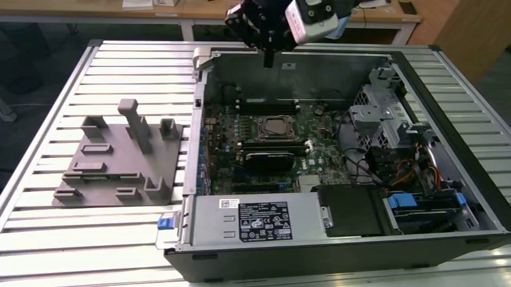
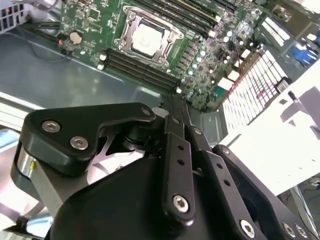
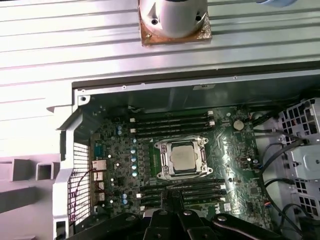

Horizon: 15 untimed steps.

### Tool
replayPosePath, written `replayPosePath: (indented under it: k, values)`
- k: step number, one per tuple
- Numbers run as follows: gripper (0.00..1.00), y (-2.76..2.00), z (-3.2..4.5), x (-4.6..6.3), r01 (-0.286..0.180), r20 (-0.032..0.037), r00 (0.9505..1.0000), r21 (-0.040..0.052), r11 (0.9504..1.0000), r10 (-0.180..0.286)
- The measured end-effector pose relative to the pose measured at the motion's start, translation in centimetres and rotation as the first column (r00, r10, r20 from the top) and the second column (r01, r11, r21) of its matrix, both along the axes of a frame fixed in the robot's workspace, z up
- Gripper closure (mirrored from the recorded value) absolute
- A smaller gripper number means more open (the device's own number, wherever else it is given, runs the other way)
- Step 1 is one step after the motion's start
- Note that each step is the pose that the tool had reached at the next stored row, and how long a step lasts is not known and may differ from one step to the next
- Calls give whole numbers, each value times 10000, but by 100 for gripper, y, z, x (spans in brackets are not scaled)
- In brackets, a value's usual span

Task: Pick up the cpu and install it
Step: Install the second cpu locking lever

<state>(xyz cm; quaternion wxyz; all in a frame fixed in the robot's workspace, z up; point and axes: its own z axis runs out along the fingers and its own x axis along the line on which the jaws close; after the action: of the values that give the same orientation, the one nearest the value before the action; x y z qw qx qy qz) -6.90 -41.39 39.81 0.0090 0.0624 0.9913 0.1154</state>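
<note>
**Desk:** Where is the pincer as the shutter falls?

**Photographer:** High over the inside of the open computer case, above the motherboard. Its fingers come to one thin dark tip in the exterior view and lie pressed together in the second wrist view; I read it as clenched, with nothing between them.

**Desk:** And the cpu?

**Photographer:** The cpu already lies in its socket on the motherboard, silver top up, frame around it. In both wrist views it looks level, well apart from the pincer.

**Desk:** So what does the work ask for now?

**Photographer:** My judgement: the placing appears done. Doing it well means the chip sits flat, square to the frame, no corner riding up, and the arm keeps clear of the memory slots either side of the socket.

**Desk:** The surroundings?

**Photographer:** The case lies on its side, taking up the exterior view's right half of the tabletop, power supply toward the near edge, drive cages and cables toward the right edge. A grey fixture plate with upright blocks sits near the left edge. Beyond the far edge, a wooden desk and dark floor.
</note>
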Motion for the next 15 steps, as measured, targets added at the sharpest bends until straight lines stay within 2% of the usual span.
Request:
replayPosePath:
  k: [8,15]
  values:
    - [89,-1,360,-1,10,-2,10000,-4,10000,-10]
    - [89,0,278,0,10,2,10000,0,10000,-10]
